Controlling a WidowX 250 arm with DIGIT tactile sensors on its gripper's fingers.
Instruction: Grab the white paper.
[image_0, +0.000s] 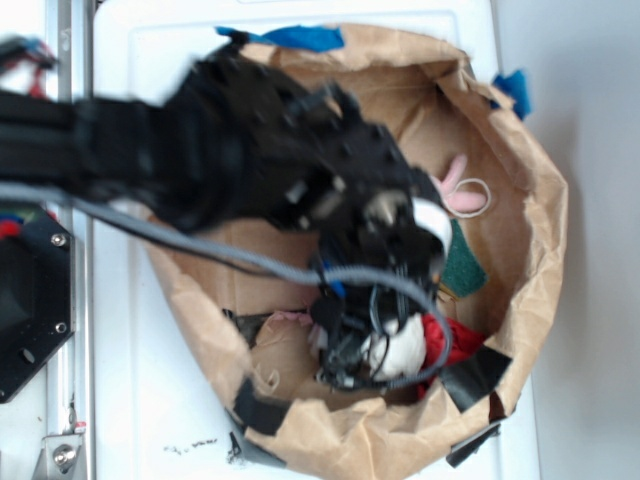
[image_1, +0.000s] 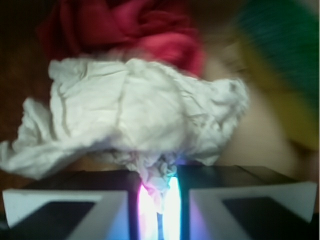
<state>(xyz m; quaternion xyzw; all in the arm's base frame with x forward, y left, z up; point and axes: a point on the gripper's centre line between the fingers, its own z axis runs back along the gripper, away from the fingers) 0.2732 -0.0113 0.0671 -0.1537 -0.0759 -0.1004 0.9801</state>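
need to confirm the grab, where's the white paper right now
Wrist view: the white paper is pinched between the fingers, red cloth just behind it.

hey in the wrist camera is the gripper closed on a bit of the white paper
Yes, the gripper has its two jaws nearly together with a twisted fold of the white paper pinched in the narrow gap between them.
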